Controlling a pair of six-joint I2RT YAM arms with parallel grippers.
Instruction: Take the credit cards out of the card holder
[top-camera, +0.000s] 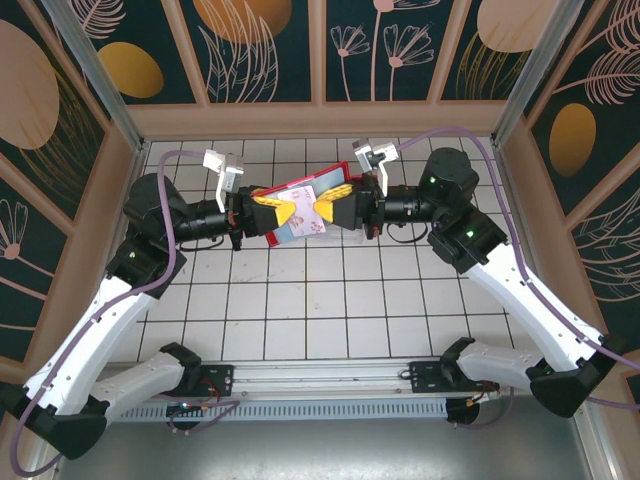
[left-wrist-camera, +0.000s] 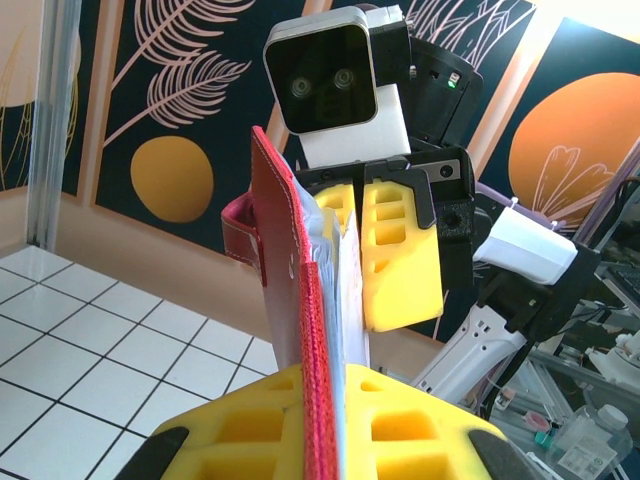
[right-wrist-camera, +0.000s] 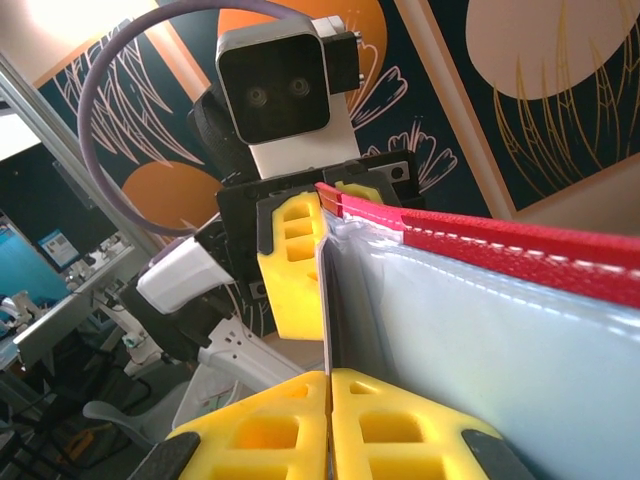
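The card holder (top-camera: 322, 180), a red folding wallet, hangs in mid-air over the back middle of the tiled table, held between both arms. My left gripper (top-camera: 283, 210) is shut on its red cover (left-wrist-camera: 290, 250), which stands edge-on between the yellow fingertips (left-wrist-camera: 400, 420). My right gripper (right-wrist-camera: 328, 375) is shut on the thin edge of a pale credit card (right-wrist-camera: 324, 300) standing beside the wallet's greyish pockets (right-wrist-camera: 480, 350). From above, that whitish-pink card (top-camera: 304, 218) shows between the two grippers, with my right gripper (top-camera: 322, 208) on its right side.
The white tiled table (top-camera: 320, 300) lies well below the wallet. Patterned wall panels (top-camera: 250, 50) and metal posts (top-camera: 100, 80) close in the back and sides. A rail (top-camera: 320, 375) with both arm bases runs along the near edge.
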